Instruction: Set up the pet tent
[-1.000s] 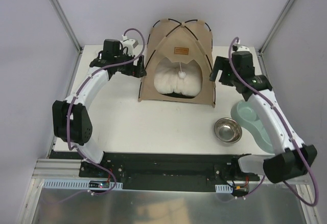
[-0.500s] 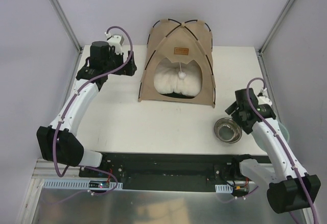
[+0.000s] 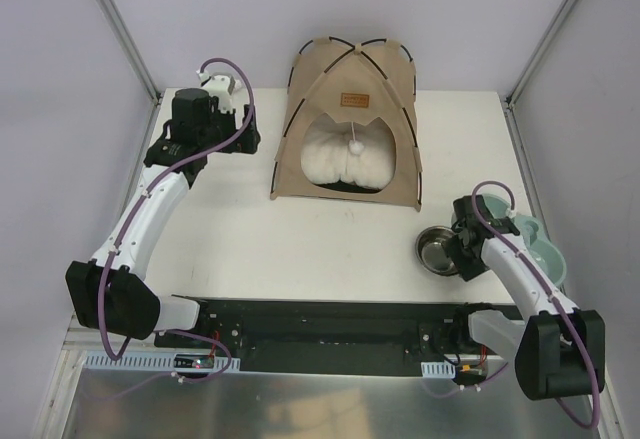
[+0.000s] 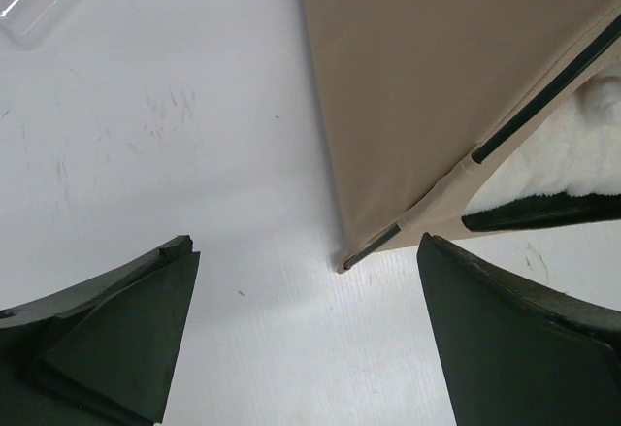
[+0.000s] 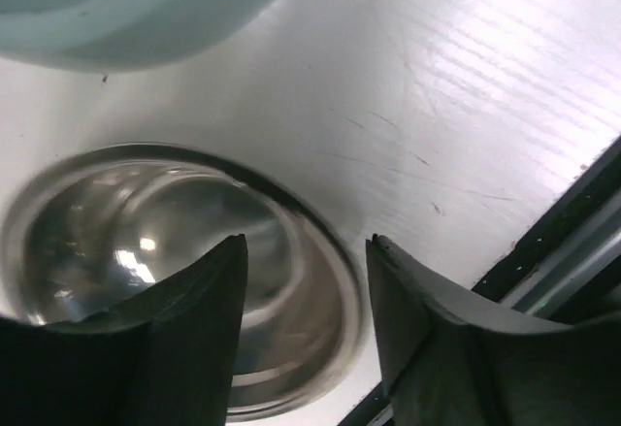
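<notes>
Though neither arm touches it, the white worktop carries the pet tent upright at its far middle.
The tan fabric arches over crossed black poles, a small brown label sits above the doorway, and a fluffy off-white pillow fills the inside (a white pompom hangs before it). At the right edge lies a pale green double dish, with a steel bowl just beside it on the left. The left end effector hovers near the tent's front-left corner, fingers wide apart and empty. The right end effector hangs over the bowl's rim, fingers apart, holding nothing.
</notes>
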Robot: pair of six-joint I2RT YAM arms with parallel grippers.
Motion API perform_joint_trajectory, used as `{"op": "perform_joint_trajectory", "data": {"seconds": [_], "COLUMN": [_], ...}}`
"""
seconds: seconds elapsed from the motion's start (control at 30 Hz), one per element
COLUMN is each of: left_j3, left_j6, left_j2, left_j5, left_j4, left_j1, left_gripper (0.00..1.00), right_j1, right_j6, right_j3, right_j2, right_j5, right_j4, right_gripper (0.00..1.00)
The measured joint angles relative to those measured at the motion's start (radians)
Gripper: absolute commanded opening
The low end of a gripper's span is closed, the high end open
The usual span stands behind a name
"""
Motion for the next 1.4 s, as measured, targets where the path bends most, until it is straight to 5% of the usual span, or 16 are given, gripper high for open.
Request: {"op": "perform_joint_trajectory", "data": {"seconds": [0.13,0.7,1.13,1.3,1.4], "left_j3": [0.000,0.000,0.011,0.021,0.021], "left_j6": [-0.002,0.000,-0.015,-0.031,-0.038], "left_j2": [0.000,0.000,0.005,0.019,0.021], "left_j5": [-0.069,-0.246,-0.250,-0.251,-0.252], "left_j4": [0.000,0.000,0.000,-0.001,-0.001], "left_j1": [0.000,0.026,0.059,0.079,0.093], "left_gripper": [0.99,0.99,0.99,0.99,0.99], "right_j1": [-0.008,-0.091,-0.307,-0.318,-0.318], "right_j6": [0.000,-0.150,-0.154,-0.148,-0.151], "right_j3": [-0.011,0.317,0.206,0.201,0.201], "right_j2": [0.029,-0.038,0.023,0.084,0.087], "right_j5": [-0.019,0.113,0.136,0.127,0.125], "right_j4": [0.049,0.044,0.103,0.148,0.154], "right_gripper": [0.00,0.00,0.00,0.48,0.68]}}
